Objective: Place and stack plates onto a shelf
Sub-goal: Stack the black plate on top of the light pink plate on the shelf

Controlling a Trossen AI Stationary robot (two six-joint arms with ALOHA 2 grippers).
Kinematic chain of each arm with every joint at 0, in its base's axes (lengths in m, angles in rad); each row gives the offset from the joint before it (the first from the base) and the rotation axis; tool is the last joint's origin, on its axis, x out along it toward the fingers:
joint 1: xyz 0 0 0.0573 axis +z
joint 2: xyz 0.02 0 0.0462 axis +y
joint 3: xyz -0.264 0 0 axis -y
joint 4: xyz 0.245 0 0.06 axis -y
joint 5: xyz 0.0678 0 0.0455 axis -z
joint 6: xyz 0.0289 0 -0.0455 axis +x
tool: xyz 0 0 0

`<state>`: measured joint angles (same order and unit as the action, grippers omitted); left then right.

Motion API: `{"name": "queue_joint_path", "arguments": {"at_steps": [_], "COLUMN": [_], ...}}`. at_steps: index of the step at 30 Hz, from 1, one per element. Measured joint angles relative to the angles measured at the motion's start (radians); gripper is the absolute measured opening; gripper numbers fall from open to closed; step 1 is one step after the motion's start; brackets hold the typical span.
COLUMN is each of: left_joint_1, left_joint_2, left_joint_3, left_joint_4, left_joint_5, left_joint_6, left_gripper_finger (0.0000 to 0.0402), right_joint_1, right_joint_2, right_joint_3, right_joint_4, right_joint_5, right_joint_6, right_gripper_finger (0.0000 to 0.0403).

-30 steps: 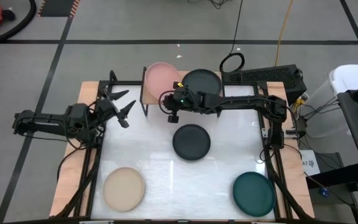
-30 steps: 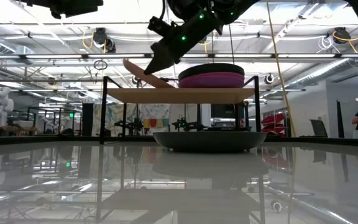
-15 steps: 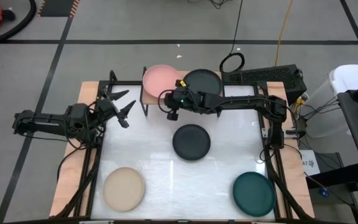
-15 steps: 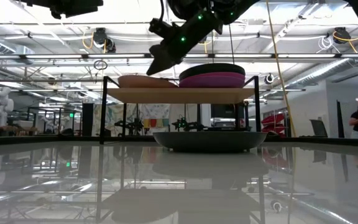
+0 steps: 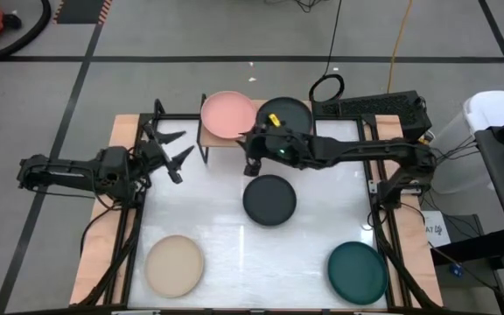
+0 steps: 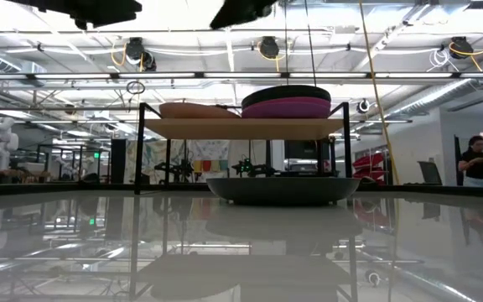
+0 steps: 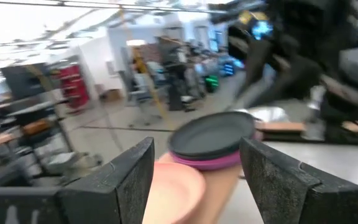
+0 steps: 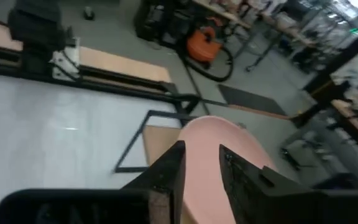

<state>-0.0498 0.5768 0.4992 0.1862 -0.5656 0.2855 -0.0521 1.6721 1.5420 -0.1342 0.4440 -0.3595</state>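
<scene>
Your right fingers [image 5: 253, 164] are narrow and empty, since the pink plate [image 5: 228, 114] sits on the shelf [image 6: 241, 128]; left fingers [image 5: 172, 150] wait wide.

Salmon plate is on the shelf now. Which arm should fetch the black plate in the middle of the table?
Right. Its gripper hangs empty just beside the black plate, jaws slightly apart. The left gripper waits open at the table's left edge, farther from it.

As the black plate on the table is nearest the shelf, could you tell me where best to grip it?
Probably by the rim: the black plate lies flat and upright, so only its raised edge offers a hold. Come from above on the shelf side, nearest the right pincer, one finger inside the rim.
</scene>
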Motion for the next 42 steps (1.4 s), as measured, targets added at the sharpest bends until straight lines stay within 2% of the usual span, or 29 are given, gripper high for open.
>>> {"name": "queue_joint_path", "arguments": {"at_steps": [4, 10, 13, 16, 19, 24, 27, 31, 35, 42], "left_joint_1": [-0.007, -0.044, -0.06, -0.071, -0.074, -0.079, -0.08, -0.086, -0.104, -0.123], "left_joint_2": [0.077, 0.253, 0.358, 0.455, 0.546, 0.682, 0.739, 0.772, 0.792, 0.891], "left_joint_3": [0.0, 0.041, 0.08, 0.118, 0.145, 0.151, 0.151, 0.169, 0.228, 0.286], "left_joint_4": [0.012, 0.036, 0.025, 0.033, 0.036, 0.113, 0.191, 0.269, 0.204, 0.197], "left_joint_5": [0.099, 0.12, 0.121, 0.121, 0.121, 0.132, 0.197, 0.26, 0.261, 0.284], "left_joint_6": [0.0, 0.034, 0.054, 0.057, 0.065, 0.089, 0.105, 0.147, 0.182, 0.242], "left_gripper_finger": [0.0241, 0.0241, 0.0241, 0.0241, 0.0241, 0.0241, 0.0241, 0.0241, 0.0241, 0.0241], "right_joint_1": [0.066, 0.166, 0.209, 0.247, 0.273, 0.291, 0.29, 0.29, 0.29, 0.29], "right_joint_2": [-0.078, -0.199, -0.275, -0.358, -0.448, -0.568, -0.623, -0.689, -0.734, -0.728], "right_joint_3": [-0.049, -0.221, -0.32, -0.442, -0.591, -0.86, -0.971, -1.041, -1.054, -1.055], "right_joint_4": [-0.071, -0.064, -0.056, 0.001, 0.132, 0.455, 0.687, 0.873, 0.869, 0.863], "right_joint_5": [0.105, 0.347, 0.395, 0.394, 0.394, 0.393, 0.393, 0.364, 0.337, 0.337], "right_joint_6": [0.034, 0.051, 0.141, 0.209, 0.221, 0.186, 0.11, 0.059, 0.083, 0.118], "right_gripper_finger": [0.0077, 0.0077, 0.0077, 0.0077, 0.0077, 0.0077, 0.0077, 0.0077, 0.0077, 0.0077]}}
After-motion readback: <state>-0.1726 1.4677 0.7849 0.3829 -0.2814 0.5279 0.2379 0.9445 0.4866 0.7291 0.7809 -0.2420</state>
